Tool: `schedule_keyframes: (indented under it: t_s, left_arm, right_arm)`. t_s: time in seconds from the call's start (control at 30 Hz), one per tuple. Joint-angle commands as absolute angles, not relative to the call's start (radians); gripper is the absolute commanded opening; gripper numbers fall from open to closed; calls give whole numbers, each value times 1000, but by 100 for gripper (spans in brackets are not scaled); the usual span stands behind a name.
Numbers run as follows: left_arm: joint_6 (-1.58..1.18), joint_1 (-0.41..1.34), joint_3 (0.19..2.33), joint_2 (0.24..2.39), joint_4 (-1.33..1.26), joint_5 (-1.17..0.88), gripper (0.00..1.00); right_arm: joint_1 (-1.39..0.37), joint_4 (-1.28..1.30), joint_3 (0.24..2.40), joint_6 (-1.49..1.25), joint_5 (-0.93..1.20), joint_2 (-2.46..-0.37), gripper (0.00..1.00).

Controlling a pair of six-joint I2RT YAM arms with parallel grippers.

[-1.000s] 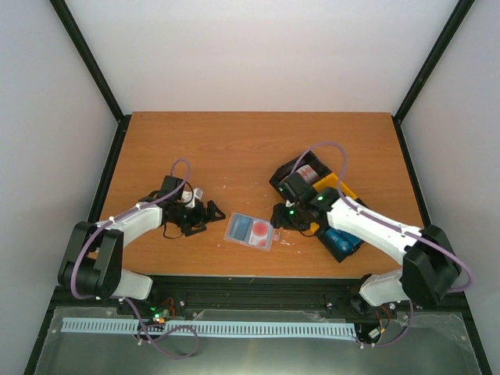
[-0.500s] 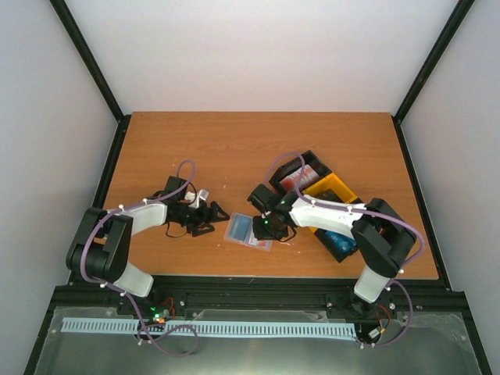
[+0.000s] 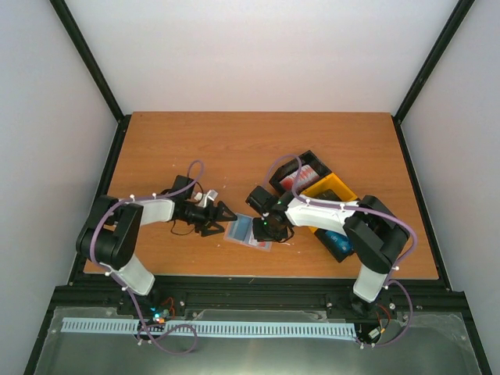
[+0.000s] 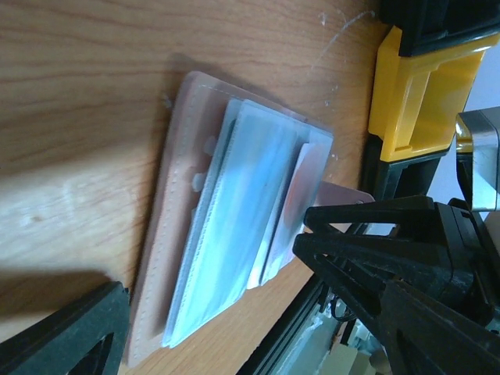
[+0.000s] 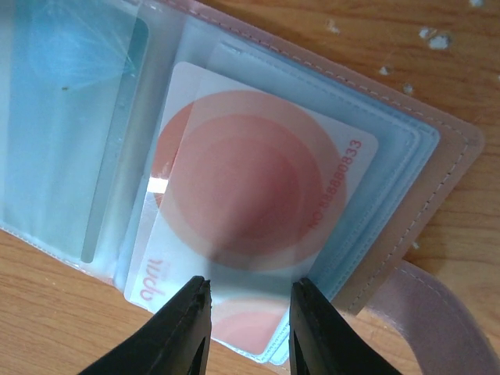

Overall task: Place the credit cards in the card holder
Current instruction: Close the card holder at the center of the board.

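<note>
A: From above, the card holder (image 3: 244,231) lies open on the table (image 3: 234,148). The left gripper (image 3: 223,216) sits just to its left, and the right gripper (image 3: 266,228) is over its right half.

B: Right of the holder is the black-and-yellow tray (image 3: 332,190), with red cards (image 3: 295,180) in its far compartment and blue cards (image 3: 337,239) in its near one.

A: Left wrist view: the left gripper (image 4: 211,266) is released, fingers spread wide. The card holder (image 4: 226,226) shows in the gap between them, clear pockets facing up. The tray's yellow wall (image 4: 422,94) is just beyond the holder.

B: Right wrist view: the right gripper (image 5: 248,293) hangs over the holder's right-hand pocket, jaws a narrow gap apart, gripping nothing.

A: Beneath it, a white card with a red disc (image 5: 250,211) lies at that pocket, partly under the clear plastic.

B: Whether the fingertips (image 5: 187,328) touch it, I cannot tell.
</note>
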State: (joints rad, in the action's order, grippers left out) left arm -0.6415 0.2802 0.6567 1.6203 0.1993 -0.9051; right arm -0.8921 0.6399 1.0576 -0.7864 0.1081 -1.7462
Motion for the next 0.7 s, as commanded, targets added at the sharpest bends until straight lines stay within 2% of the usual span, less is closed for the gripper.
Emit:
schedule_keyframes:
  t_s: [0.0,0.2,0.67]
  left_arm:
    - [-673,326,659,1685,238,-834,89]
    - [-679,345,676,1700,214,-876,89]
    - [-775,350,635,1703,24,-1113,90]
  right_arm:
    - [-895,664,1065,-797,89,-1780,30]
    - [-894,649,1051,-797,103,-1786,30]
    - [-894,614,1031,-804,127,-1786,30]
